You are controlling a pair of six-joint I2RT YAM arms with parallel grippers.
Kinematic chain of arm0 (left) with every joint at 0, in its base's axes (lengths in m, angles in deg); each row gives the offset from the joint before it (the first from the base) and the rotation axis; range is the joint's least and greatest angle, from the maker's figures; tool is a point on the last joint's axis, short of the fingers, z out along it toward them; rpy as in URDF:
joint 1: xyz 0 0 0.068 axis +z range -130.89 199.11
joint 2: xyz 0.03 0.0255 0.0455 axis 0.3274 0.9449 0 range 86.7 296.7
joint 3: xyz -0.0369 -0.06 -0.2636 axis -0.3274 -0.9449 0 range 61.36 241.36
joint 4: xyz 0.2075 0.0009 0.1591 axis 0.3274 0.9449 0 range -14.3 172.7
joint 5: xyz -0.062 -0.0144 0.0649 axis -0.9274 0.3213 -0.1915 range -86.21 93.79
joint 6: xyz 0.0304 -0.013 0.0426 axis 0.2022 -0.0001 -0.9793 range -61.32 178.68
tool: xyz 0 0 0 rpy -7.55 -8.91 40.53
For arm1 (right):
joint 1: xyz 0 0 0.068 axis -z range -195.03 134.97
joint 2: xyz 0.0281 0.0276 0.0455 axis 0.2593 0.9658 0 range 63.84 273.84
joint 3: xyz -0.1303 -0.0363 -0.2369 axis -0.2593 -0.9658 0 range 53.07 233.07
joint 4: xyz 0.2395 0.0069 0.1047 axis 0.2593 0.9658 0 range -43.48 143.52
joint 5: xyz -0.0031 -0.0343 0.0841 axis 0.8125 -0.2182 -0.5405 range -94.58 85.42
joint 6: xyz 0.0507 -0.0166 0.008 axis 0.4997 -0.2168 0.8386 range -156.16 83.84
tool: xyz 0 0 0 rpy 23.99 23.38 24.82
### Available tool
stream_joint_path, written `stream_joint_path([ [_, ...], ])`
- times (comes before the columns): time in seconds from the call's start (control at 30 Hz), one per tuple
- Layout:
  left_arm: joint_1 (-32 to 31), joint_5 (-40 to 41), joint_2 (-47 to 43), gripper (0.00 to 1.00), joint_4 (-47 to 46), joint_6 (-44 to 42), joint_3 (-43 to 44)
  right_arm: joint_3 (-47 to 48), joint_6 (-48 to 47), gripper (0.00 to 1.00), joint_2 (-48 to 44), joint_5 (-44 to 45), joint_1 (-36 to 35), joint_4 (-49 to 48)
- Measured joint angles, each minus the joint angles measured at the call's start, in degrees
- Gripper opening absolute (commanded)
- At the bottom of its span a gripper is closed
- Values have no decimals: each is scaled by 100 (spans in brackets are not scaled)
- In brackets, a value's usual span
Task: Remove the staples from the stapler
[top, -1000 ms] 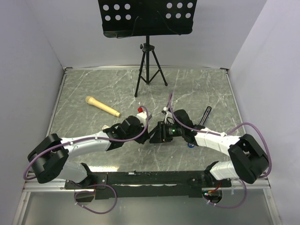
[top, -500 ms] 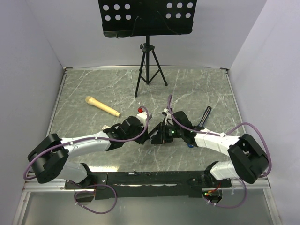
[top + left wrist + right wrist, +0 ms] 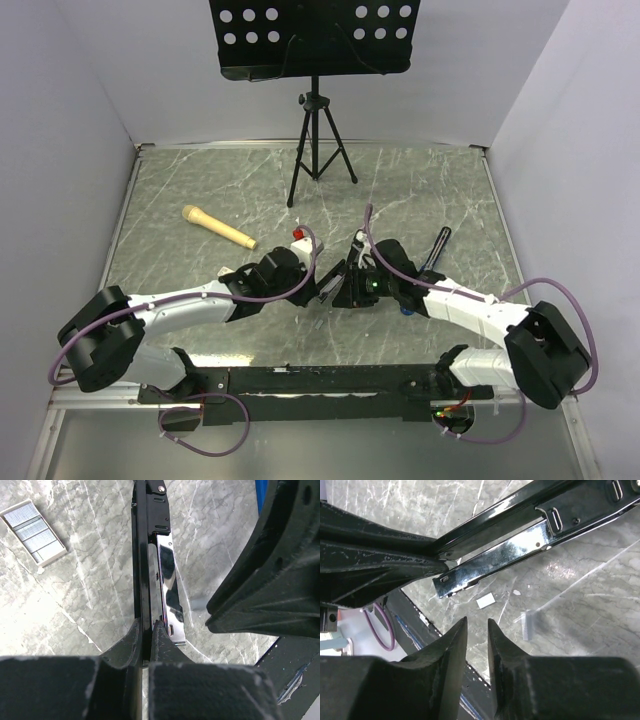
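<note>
The stapler (image 3: 167,590) is long and black with a shiny chrome magazine that stands swung open. My left gripper (image 3: 146,630) is shut on its black body and holds it above the table; in the top view the stapler (image 3: 335,280) shows between the two grippers. My right gripper (image 3: 477,622) is slightly open and empty, just below the chrome magazine's free end (image 3: 470,577). A small grey strip of staples (image 3: 527,625) shows blurred over the marble beside the right gripper, and as a blur in the left wrist view (image 3: 199,603).
A beige card of staple strips (image 3: 34,532) lies on the marble to the left. A white scrap (image 3: 486,600) lies below the stapler. A beige microphone-shaped object (image 3: 218,228), a long black-and-blue tool (image 3: 437,248) and a tripod stand (image 3: 318,150) are further back.
The right arm has shifted and its wrist has turned. The stapler now shows tilted up and open between the grippers. The left arm has hardly moved.
</note>
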Motion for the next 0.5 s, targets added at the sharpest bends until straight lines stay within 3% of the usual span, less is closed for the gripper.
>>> stream_joint_path([
  [0.13, 0, 57, 0, 1, 0, -2, 0, 0, 28, 45, -144, 31, -2, 122],
  [0.3, 2, 90, -20, 1, 0, 79, 0, 11, 367, 70, -516, 466, 4, 426],
  [0.5, 26, -24, -37, 1, -72, 400, -17, 24, 1355, 73, -883, 1071, 151, 610],
])
